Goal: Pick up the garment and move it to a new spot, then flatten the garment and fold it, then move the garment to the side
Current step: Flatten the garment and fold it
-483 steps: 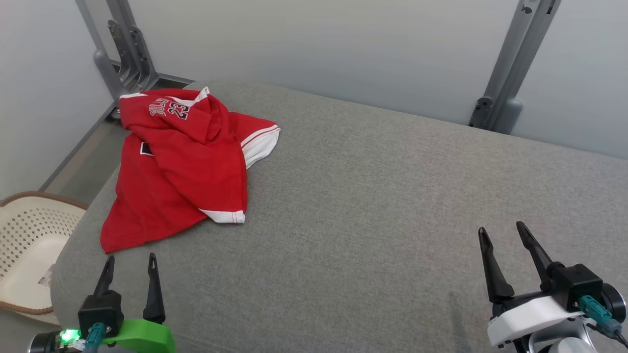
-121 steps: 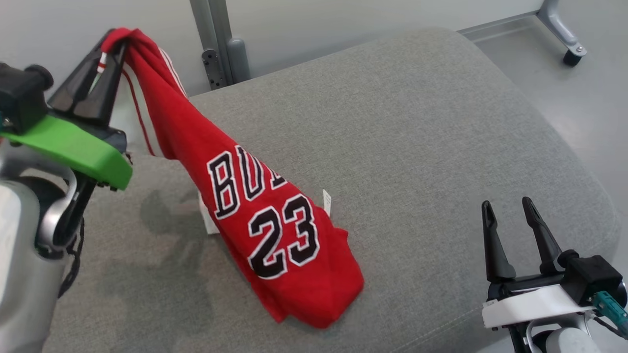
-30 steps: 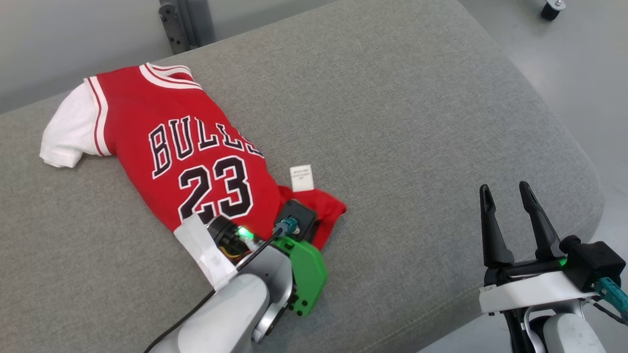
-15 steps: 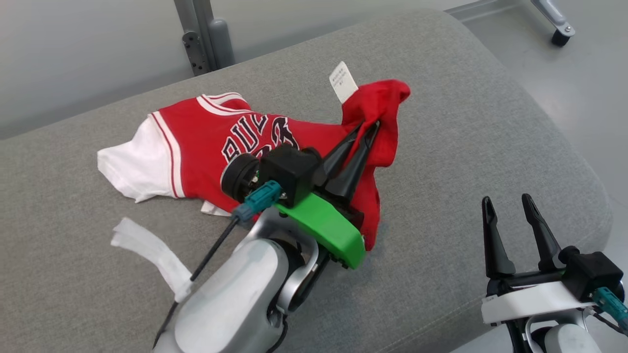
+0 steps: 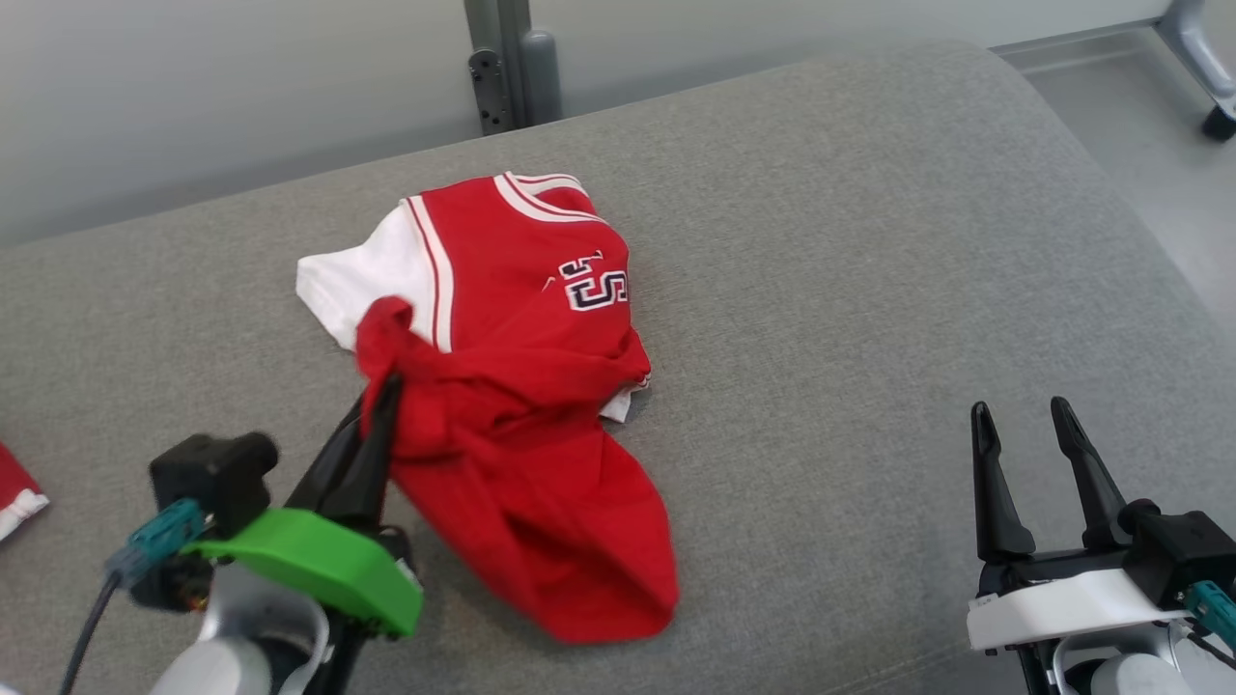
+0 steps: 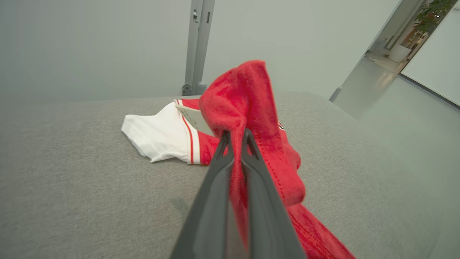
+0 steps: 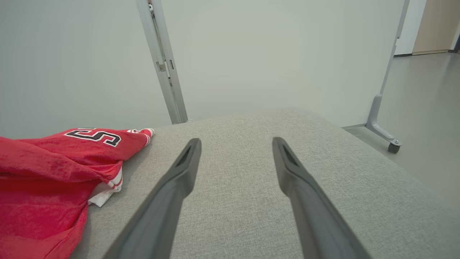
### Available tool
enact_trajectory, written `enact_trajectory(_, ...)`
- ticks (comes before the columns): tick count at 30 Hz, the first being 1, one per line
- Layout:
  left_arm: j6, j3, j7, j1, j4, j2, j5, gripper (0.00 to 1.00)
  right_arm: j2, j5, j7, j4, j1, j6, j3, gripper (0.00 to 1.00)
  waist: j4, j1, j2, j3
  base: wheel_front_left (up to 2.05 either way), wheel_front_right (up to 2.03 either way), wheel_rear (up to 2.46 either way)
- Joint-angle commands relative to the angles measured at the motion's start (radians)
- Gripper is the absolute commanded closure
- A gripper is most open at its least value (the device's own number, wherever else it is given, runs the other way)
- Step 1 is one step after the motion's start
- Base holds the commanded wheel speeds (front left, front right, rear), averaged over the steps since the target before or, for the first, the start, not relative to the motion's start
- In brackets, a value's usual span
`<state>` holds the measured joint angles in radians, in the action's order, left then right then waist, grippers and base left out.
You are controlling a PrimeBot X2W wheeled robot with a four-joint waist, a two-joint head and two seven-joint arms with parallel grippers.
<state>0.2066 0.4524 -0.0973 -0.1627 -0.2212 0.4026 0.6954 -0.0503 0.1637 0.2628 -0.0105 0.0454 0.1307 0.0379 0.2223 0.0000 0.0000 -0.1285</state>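
Flattening unfinished: red jersey bunched | left gripper pinches its edge, 8 o'clock | right gripper spread, 4 o'clock | fold, side-move pending

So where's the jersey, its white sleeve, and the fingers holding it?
Jersey (image 5: 541, 502): head view, on the red lower body.
White sleeve (image 5: 362, 280): head view, middle of the sleeve.
Left fingers (image 6: 212, 208): left wrist view, on the flat of one finger.

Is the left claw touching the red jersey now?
Touching. In the left wrist view, the left claw is shut on a fold of the red jersey; the cloth sits pinched between its jaws.
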Motion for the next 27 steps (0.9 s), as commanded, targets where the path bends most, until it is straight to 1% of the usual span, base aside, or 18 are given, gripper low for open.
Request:
enact_trajectory(1,0.022,-0.026,0.012,0.051,-0.009,0.028,0.002,1.0,-0.001,-0.009,0.003,-0.003,0.013,0.0,0.002,0.0,-0.051,0.0,0.0,0.007,0.0,0.0,0.0)
enact_trajectory(3,0.046,-0.059,0.025,0.114,-0.016,0.048,0.02,1.0,-0.004,-0.012,0.003,-0.003,0.012,0.0,0.0,0.0,-0.076,0.0,0.0,0.008,0.0,0.0,0.0)
enact_trajectory(5,0.056,-0.082,0.042,0.166,-0.006,0.068,0.029,1.0,-0.007,-0.012,0.003,-0.003,0.013,0.0,-0.001,0.0,-0.101,0.0,0.0,0.01,0.0,0.0,0.0)
enact_trajectory(6,0.053,-0.085,0.05,0.183,0.005,0.076,0.026,1.0,-0.009,-0.012,0.003,-0.003,0.012,0.0,-0.003,0.0,-0.113,0.0,0.0,0.01,0.0,0.0,0.0)
enact_trajectory(8,0.037,-0.088,0.068,0.212,0.038,0.084,0.028,1.0,-0.012,-0.014,0.003,-0.001,0.01,0.0,-0.01,0.0,-0.134,0.0,0.0,0.011,0.0,0.0,0.0)
enact_trajectory(9,0.03,-0.089,0.081,0.22,0.06,0.096,0.015,1.0,-0.014,-0.015,0.003,0.0,0.008,0.0,-0.013,0.0,-0.143,0.0,0.0,0.011,0.0,0.0,0.0)
enact_trajectory(11,0.008,-0.092,0.116,0.228,0.1,0.1,0.014,1.0,-0.016,-0.016,0.003,0.002,0.002,0.0,-0.013,0.0,-0.157,0.0,0.0,0.012,0.0,0.0,0.0)
enact_trajectory(13,-0.015,-0.09,0.147,0.238,0.152,0.119,0.0,1.0,-0.017,-0.016,0.003,0.005,-0.003,0.0,-0.018,0.0,-0.166,0.0,0.0,0.013,0.0,0.0,0.0)
enact_trajectory(14,-0.028,-0.088,0.162,0.241,0.174,0.121,-0.003,1.0,-0.018,-0.016,0.003,0.006,-0.004,0.0,-0.019,0.0,-0.17,0.0,0.0,0.014,0.0,0.0,0.0)
enact_trajectory(17,-0.095,-0.071,0.207,0.243,0.212,0.116,0.011,1.0,-0.018,-0.015,0.003,0.007,-0.002,0.0,-0.018,0.0,-0.179,0.0,0.0,0.013,0.0,0.0,0.0)
enact_trajectory(20,-0.155,-0.041,0.251,0.248,0.246,0.118,-0.008,1.0,-0.017,-0.014,0.003,0.009,0.004,0.0,-0.022,0.0,-0.183,0.0,0.0,0.013,0.0,0.0,0.0)
enact_trajectory(24,-0.242,0.047,0.286,0.245,0.283,0.134,-0.08,1.0,-0.015,-0.012,0.003,0.01,0.009,0.0,-0.023,0.0,-0.184,0.0,0.0,0.009,0.0,0.0,0.0)
enact_trajectory(27,-0.289,0.127,0.293,0.223,0.302,0.144,-0.14,1.0,-0.014,-0.008,0.003,0.01,0.006,0.0,-0.019,0.0,-0.186,0.0,0.0,0.005,0.0,0.0,0.0)
